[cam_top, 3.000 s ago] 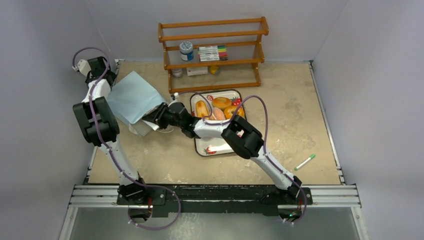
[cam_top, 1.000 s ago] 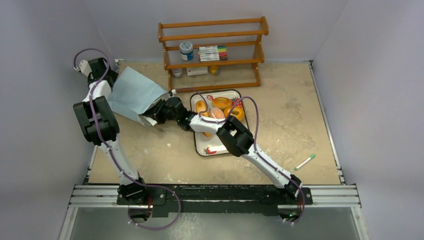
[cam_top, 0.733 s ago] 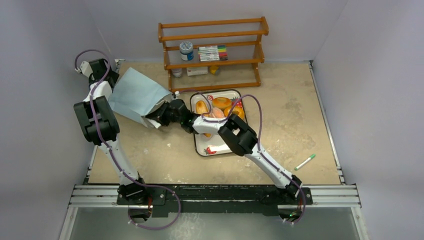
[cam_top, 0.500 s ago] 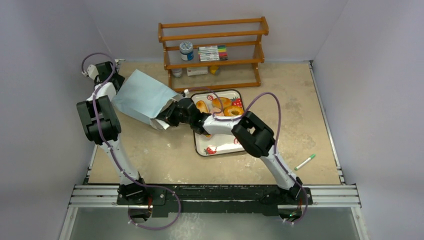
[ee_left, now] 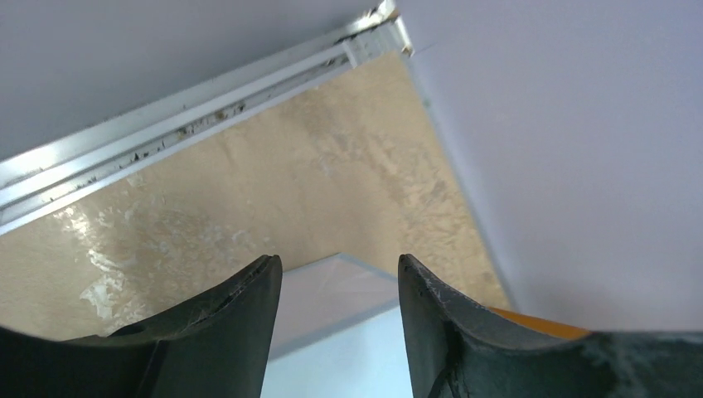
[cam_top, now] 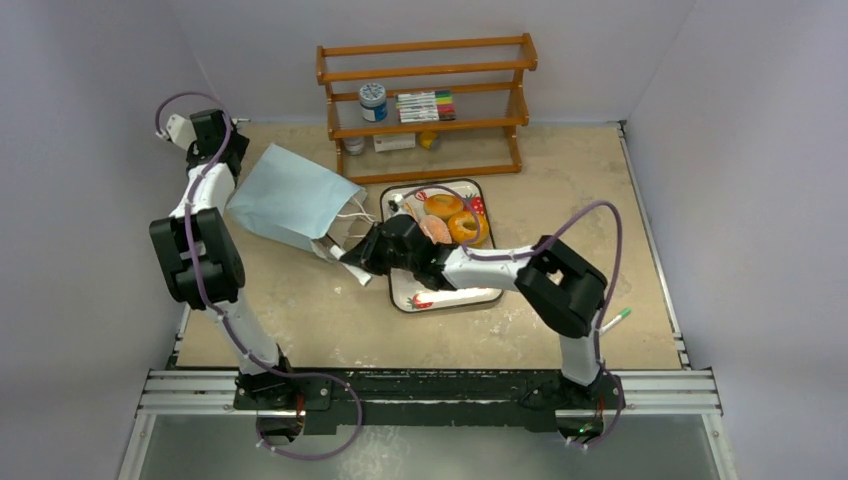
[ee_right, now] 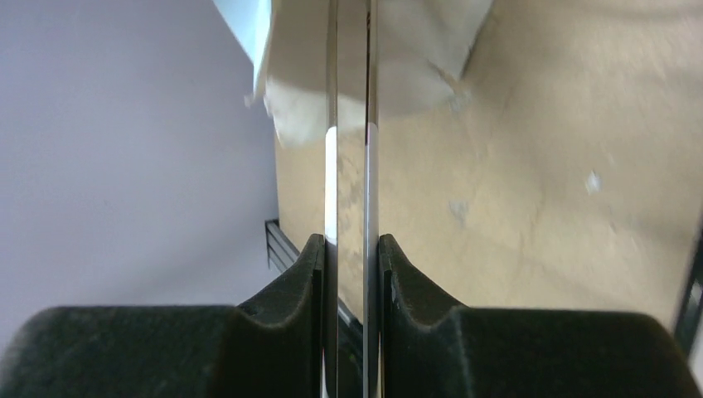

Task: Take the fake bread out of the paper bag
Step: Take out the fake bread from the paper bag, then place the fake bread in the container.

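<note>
While right claw (ee_right: 350, 240) pinches a thin flat piece (ee_right: 350, 124), paper bag (cam_top: 295, 200) mouth just beyond.

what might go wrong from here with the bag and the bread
The left end effector seems to hold the bag only by its far end, so the paper may slip or tear. The right arm lies across the tray; swinging away, it may knock the bread off. The shut right end effector sits near the cord handles and may snag them.
</note>
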### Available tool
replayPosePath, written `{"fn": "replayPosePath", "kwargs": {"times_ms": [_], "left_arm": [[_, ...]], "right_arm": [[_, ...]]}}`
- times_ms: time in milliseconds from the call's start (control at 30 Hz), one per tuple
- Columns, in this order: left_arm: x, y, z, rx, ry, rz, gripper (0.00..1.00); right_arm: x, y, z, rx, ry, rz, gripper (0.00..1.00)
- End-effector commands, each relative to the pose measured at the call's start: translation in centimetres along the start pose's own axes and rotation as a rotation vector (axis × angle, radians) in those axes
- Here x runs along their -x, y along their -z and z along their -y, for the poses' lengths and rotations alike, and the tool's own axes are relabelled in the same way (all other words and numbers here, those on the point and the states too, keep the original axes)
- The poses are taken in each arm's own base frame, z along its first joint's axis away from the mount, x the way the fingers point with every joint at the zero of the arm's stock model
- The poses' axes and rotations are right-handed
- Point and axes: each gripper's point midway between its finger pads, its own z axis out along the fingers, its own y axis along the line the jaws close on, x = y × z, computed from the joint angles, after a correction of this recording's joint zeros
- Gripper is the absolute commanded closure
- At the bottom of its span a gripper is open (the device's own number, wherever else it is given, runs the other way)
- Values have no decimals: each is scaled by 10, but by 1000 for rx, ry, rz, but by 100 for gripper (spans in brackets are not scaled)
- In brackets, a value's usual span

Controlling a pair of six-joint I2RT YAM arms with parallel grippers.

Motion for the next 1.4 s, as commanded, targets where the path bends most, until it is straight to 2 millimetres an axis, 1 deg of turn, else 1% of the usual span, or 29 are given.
{"fn": "replayPosePath", "kwargs": {"times_ms": [0,100,267,333,400,567,733,867,933,967,1033,1167,1267,1367], "left_arm": [[55,39,25,-58,66,170,46],[65,56,30,-65,53,209,46],[72,88,33,-56,48,264,46],[75,103,37,-62,43,286,46],[76,120,42,-63,17,310,46],[72,162,51,-69,-20,347,46],[67,198,53,-91,-30,361,46],[60,228,59,-129,-58,364,46],[53,241,59,-143,-72,356,46],[49,246,57,-144,-77,351,46],[42,258,56,-166,-81,341,46],[25,279,52,-196,-107,301,46],[12,292,47,-215,-118,268,47],[-2,301,42,-241,-129,239,47]], "right_arm": [[6,45,-22,62,52,61,100],[5,67,-21,52,85,74,100],[-3,103,-20,27,133,78,100],[-10,117,-9,7,139,70,100],[-15,133,-4,-4,144,71,100],[-24,172,6,-25,171,64,100],[-42,208,16,-36,203,25,100],[-55,245,18,-28,212,29,100],[-50,263,17,-34,215,63,100],[-47,273,13,-27,216,78,100],[-38,286,10,-36,222,110,100],[-16,301,2,-71,222,189,100],[-3,310,8,-146,187,243,100],[3,319,17,-183,134,274,100]]}}
